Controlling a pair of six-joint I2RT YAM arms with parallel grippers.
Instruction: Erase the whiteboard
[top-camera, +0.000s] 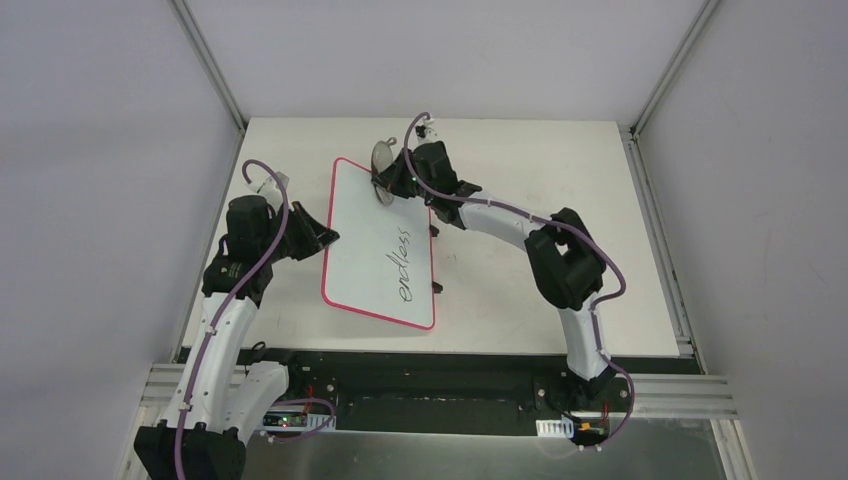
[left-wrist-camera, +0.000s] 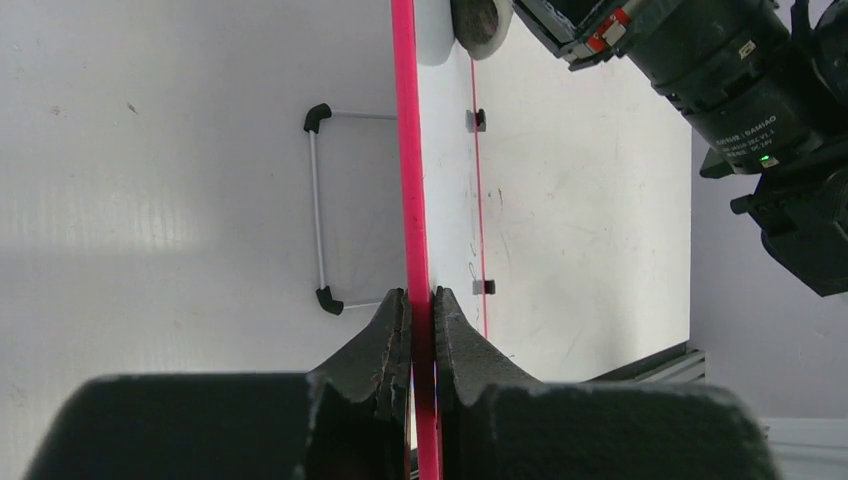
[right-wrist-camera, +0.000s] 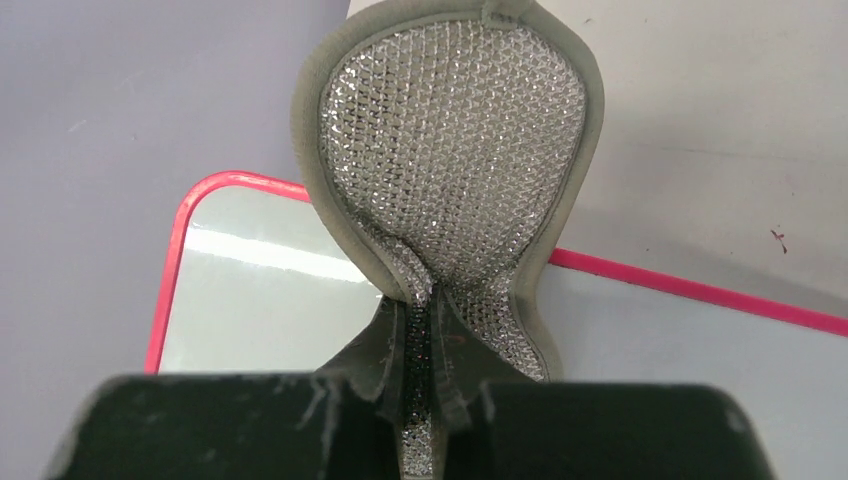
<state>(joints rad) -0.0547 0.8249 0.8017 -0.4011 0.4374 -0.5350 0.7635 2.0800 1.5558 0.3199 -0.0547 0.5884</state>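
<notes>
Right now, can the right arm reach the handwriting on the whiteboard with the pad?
Probably yes. The right gripper holds the pad at the far edge of the whiteboard, and bare board lies between it and the handwriting. The left gripper clamps the board's left edge, clear of that path.

A white tabletop (top-camera: 560, 150) stands between plain pale grey walls (top-camera: 100, 150), with aluminium corner rails (top-camera: 675, 65), under soft even light.

whiteboard (top-camera: 375, 240): 1 | mesh pad (right-wrist-camera: 450, 150): 1 | gripper: 2 (left gripper (left-wrist-camera: 421, 296), right gripper (right-wrist-camera: 420, 302))
</notes>
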